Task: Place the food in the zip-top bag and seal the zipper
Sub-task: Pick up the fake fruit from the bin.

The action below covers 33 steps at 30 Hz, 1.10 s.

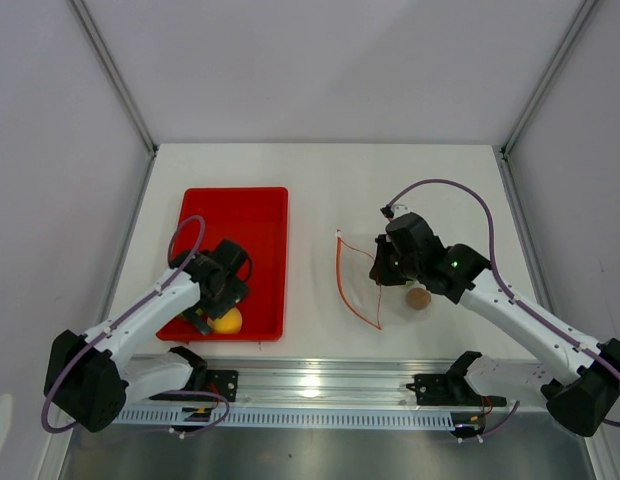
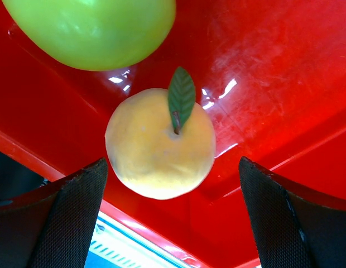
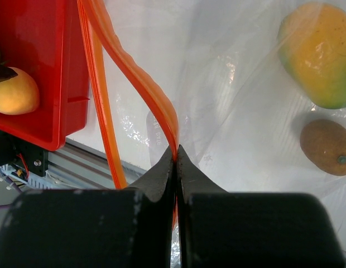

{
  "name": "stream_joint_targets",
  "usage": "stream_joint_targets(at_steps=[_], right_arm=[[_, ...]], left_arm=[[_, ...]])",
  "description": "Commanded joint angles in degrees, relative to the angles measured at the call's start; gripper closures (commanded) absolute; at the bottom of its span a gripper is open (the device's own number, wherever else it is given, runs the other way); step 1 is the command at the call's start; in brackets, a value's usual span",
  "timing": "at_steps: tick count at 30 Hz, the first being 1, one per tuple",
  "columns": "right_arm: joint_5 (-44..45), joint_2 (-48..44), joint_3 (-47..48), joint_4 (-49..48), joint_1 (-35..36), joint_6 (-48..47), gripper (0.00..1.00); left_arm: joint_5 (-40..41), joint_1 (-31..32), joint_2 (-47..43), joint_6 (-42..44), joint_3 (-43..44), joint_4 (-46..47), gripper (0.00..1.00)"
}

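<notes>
The left gripper (image 2: 173,163) is seen by its wrist camera with jaws wide apart on both sides of a yellow-orange fruit (image 2: 160,145) in the red tray (image 2: 273,67); a green apple (image 2: 89,30) beyond it is partly hidden in the top view. Right of the tray, the zipper (image 3: 162,106) of the zip-top bag (image 3: 240,111) is pinched tightly by the right gripper (image 3: 176,152). Only that wrist view clearly shows a yellow-green fruit (image 3: 318,56) near the small brown fruit (image 3: 326,146)
</notes>
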State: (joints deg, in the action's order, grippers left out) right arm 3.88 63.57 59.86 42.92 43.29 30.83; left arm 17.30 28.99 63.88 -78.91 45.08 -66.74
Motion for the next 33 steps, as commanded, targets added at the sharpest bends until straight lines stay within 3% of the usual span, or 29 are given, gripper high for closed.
stream_joint_targets(at_steps=[1, 33], right_arm=[[0.8, -0.8, -0.3, -0.8, 0.2, -0.8, 1.0], [0.8, -0.5, -0.9, -1.0, 0.2, -0.7, 1.0]], left_arm=[[-0.9, -1.0, 0.8, 0.9, -0.8, 1.1, 0.0], [-2.4, -3.2, 4.6, 1.7, -6.4, 7.3, 0.03]])
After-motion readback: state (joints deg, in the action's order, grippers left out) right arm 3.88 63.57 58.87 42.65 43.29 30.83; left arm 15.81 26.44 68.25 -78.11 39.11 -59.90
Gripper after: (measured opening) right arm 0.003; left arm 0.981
